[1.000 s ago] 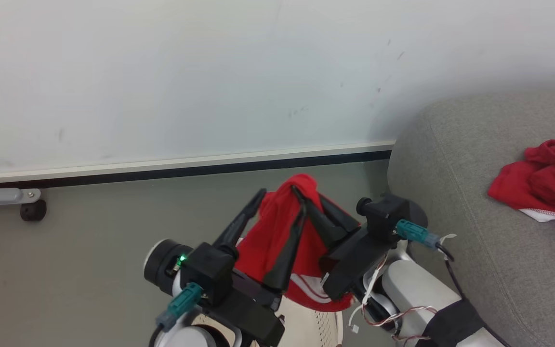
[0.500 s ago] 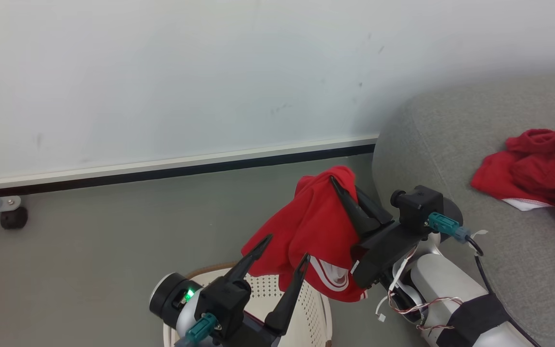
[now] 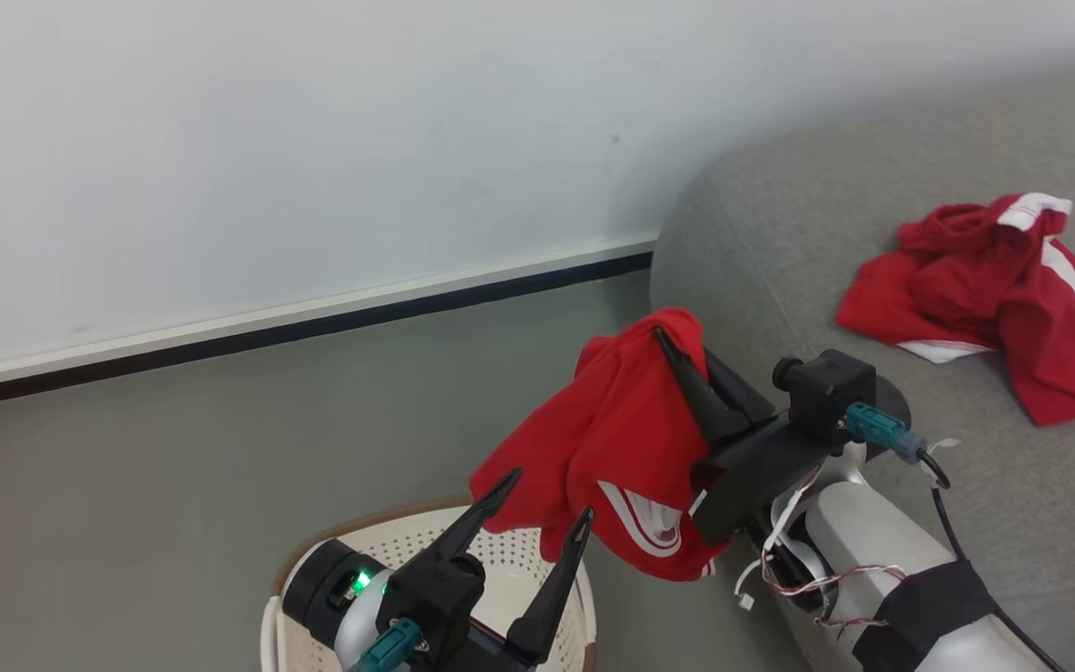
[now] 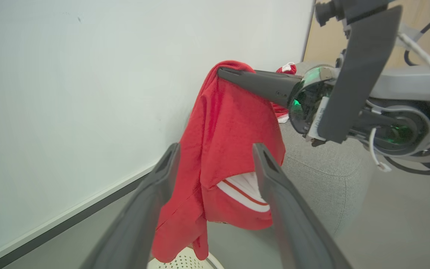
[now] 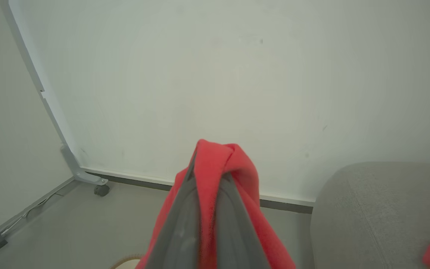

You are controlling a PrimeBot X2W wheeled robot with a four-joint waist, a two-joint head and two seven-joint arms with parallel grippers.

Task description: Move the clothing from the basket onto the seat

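My right gripper [image 3: 666, 338] is shut on the top fold of a red garment with white stripes [image 3: 607, 439], which hangs free above the floor beside the seat [image 3: 780, 233]. In the right wrist view the fabric [image 5: 246, 179] is pinched between the closed fingers [image 5: 185, 209]. A second piece of red clothing [image 3: 976, 285] lies crumpled on the grey seat. My left gripper [image 3: 549, 495] is open and empty, lower down over the cream basket [image 3: 360, 525]. In the left wrist view its fingers [image 4: 162, 175] frame the hanging garment [image 4: 230, 123] without touching it.
A white wall with a dark baseboard [image 3: 314, 322] runs behind the grey floor. A metal frame leg with a castor [image 5: 101, 189] stands at the far left. The seat's rounded corner [image 5: 349, 194] is just right of the hanging garment.
The camera has turned right, bringing more of the seat into view. My left gripper has dropped away from the garment toward the basket. The right gripper has carried the garment closer to the seat.
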